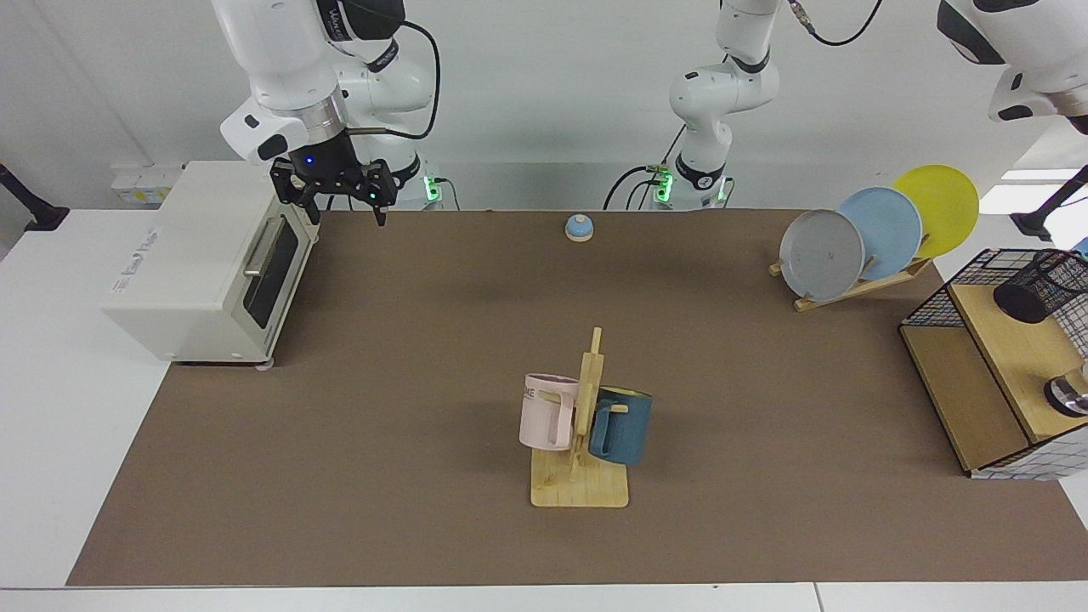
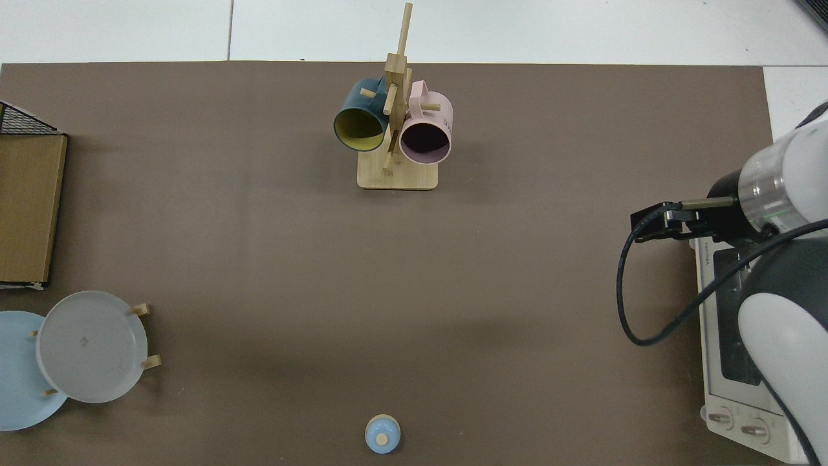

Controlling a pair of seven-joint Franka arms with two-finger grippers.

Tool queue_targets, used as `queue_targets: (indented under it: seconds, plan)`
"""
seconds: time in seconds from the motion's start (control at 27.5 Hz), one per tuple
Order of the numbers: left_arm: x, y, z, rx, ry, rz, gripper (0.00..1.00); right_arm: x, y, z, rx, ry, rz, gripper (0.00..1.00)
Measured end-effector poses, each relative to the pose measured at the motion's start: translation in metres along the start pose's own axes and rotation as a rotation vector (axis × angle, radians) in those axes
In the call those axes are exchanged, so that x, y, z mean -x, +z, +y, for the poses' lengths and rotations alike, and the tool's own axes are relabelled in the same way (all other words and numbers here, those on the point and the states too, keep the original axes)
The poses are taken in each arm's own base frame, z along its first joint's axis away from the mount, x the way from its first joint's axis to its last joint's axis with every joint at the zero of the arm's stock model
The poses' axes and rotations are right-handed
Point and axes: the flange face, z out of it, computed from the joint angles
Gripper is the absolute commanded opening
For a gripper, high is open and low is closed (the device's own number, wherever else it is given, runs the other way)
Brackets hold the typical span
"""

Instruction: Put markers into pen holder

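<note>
Currently: left gripper out of frame, fingers and marker unseen, grip state unknown. Pen holder [image 1: 1039, 286] tilted on wire rack [image 1: 977, 382]. Align marker along cup axis before release. Right gripper [image 1: 337, 189] waiting beside toaster oven [image 1: 195, 263], fingers spread, nothing between.

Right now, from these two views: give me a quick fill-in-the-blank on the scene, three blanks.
1. The right gripper hangs open beside the white ____.
2. The pen holder stands on the rack's wooden ____.
3. On the wooden mug tree the pink mug hangs beside the ____ mug.

Missing words: toaster oven; shelf; blue
</note>
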Motion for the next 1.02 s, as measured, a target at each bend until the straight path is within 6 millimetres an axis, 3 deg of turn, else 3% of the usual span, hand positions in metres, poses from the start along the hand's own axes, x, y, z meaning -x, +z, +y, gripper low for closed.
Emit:
queue_targets:
  seconds: [0.55,1.02]
  plan:
    - [-0.018,0.065,-0.011,0.042,0.16,-0.051,0.0,0.0,0.0,0.001,0.0,0.001,0.0,1.0]
    - [-0.007,0.078,-0.005,0.063,0.183,-0.054,0.0,0.0,0.0,0.001,0.0,0.001,0.0,1.0]
